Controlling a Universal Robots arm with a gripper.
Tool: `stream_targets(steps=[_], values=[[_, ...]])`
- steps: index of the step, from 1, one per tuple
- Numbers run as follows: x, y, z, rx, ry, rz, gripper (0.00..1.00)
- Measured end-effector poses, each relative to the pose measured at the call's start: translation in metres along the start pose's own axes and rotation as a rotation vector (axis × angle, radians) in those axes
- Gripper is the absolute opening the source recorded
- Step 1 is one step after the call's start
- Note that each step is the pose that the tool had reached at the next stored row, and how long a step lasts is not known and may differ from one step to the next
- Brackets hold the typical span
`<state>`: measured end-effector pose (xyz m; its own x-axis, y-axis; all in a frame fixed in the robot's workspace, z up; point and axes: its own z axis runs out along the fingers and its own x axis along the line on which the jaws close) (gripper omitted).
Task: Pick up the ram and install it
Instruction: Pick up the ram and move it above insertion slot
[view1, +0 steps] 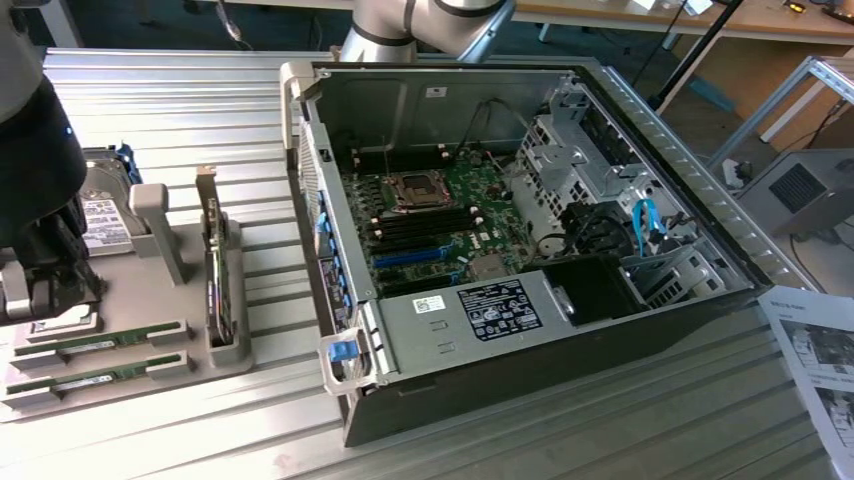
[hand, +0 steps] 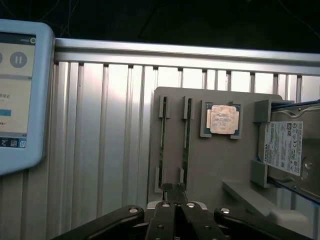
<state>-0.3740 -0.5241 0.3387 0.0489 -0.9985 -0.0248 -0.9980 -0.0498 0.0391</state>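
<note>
A: Where's the ram (hand: 185, 142)?
B: On edge in the grey tray (hand: 215, 170), along the edge away from the hard drive (hand: 282, 147).
A: And the gripper (hand: 173, 189)?
B: Fingers pressed together, at the ram's near end; its length runs straight ahead.

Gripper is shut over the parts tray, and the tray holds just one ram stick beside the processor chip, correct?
No. The wrist view shows two: one ram stick and a second ram stick, side by side on the tray beside the processor chip. The gripper is shut over it.
</note>
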Motion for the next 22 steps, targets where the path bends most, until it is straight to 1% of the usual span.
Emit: stream_targets(steps=[9, 18, 22], values=[[0.0, -0.0001, 0.0017, 0.0001, -0.0001, 0.0, 0.11], [0.002, -0.0003, 0.0107, 0.0, 0.0, 0.0, 0.11], [0.002, -0.0004, 0.0112, 0.0, 0.0, 0.0, 0.11]])
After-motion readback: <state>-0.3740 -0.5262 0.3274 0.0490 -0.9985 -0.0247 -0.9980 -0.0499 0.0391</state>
